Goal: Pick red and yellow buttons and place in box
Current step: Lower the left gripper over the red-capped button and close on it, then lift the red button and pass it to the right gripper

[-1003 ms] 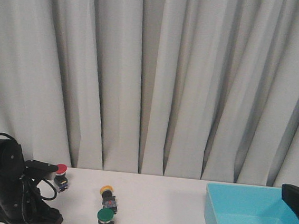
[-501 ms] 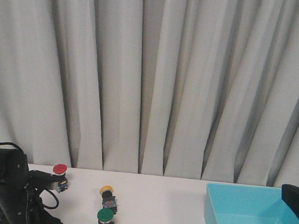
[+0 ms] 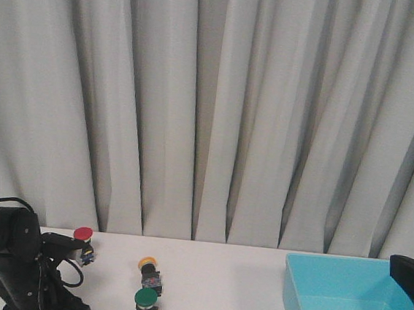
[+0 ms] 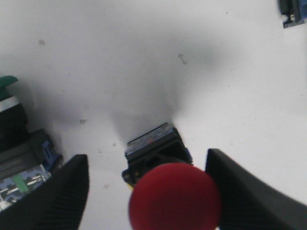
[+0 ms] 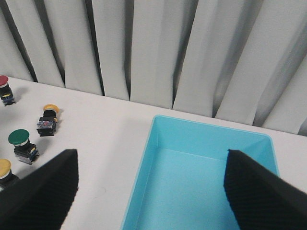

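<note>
A red button (image 4: 175, 197) stands on the white table between the fingers of my left gripper (image 4: 147, 160), which is open. Its right finger (image 4: 249, 196) is close to the cap and the left finger (image 4: 57, 196) is farther off. In the front view another red button (image 3: 83, 234) shows just beyond the left gripper (image 3: 61, 242). One yellow button (image 3: 148, 264) lies mid-table, and a second yellow button (image 5: 4, 166) sits nearer. The light blue box (image 3: 347, 304) is on the right, holding nothing. My right gripper (image 5: 151, 158) hangs open above the box's (image 5: 211, 187) right side.
A green button (image 3: 146, 298) stands just in front of the yellow one, and another close beside the left finger (image 4: 8, 93). A grey curtain (image 3: 218, 112) hangs along the table's far edge. Part of another button's body (image 4: 292, 12) shows in the left wrist view.
My left arm has sunk lower and settled by the red button, which has stayed in place. The right arm and the other buttons have not moved.
</note>
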Action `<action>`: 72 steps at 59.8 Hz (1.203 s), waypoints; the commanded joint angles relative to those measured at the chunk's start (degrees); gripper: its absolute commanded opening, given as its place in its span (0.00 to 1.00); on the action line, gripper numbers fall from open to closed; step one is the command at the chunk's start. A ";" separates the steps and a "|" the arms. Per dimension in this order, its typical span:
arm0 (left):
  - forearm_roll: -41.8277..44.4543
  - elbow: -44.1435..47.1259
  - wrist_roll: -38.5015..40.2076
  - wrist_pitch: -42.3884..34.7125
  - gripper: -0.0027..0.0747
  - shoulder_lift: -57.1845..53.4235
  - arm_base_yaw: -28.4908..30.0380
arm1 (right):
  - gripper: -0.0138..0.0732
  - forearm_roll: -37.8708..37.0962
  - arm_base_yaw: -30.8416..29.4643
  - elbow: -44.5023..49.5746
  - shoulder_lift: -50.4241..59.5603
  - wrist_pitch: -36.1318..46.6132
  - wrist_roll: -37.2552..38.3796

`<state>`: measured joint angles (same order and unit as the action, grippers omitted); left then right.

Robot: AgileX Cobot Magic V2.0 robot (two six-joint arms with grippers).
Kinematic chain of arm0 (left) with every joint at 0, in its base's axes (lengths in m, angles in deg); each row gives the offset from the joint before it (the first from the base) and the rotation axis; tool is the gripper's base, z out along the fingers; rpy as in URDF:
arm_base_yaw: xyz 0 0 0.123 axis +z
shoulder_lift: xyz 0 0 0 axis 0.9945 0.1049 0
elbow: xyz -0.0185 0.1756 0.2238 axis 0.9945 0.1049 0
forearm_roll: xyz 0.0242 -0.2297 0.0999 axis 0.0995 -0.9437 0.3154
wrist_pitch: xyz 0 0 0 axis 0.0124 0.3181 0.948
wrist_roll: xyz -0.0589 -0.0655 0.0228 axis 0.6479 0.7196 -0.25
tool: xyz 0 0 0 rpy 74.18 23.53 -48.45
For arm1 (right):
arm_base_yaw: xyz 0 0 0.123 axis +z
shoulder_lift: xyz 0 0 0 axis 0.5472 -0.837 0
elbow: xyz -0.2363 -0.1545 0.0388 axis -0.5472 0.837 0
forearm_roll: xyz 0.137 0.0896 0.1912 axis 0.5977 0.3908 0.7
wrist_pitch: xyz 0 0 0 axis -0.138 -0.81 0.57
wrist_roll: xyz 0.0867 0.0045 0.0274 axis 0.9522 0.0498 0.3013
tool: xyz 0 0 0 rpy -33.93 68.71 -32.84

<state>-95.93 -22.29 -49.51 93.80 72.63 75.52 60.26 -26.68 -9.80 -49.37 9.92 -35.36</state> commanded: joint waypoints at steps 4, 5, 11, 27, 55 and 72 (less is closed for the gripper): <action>-1.03 -1.54 0.07 -0.61 0.45 -2.71 -0.36 | 0.84 0.35 0.12 -1.98 0.25 3.88 -0.58; -1.03 -1.54 0.07 -0.61 0.43 -2.71 -0.36 | 0.84 0.35 0.12 -1.98 0.25 3.88 -0.58; -1.03 -1.54 0.07 -0.43 0.28 -2.71 -0.36 | 0.84 0.35 0.12 -1.98 0.25 3.88 -0.58; -7.46 -7.50 -1.22 8.72 0.02 -4.50 -0.36 | 0.84 0.35 0.74 -1.98 0.25 8.40 -3.18; -47.75 -24.67 -22.24 23.92 0.03 -23.69 -3.59 | 0.84 0.54 24.37 -1.98 -5.10 16.17 -30.61; -45.59 -25.28 -22.30 23.73 0.03 -28.64 -12.36 | 0.84 0.04 35.15 -1.98 -6.88 20.97 -32.38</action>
<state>-139.15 -45.87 -71.60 118.06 46.54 65.18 60.46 6.88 -9.80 -56.76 24.79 -66.80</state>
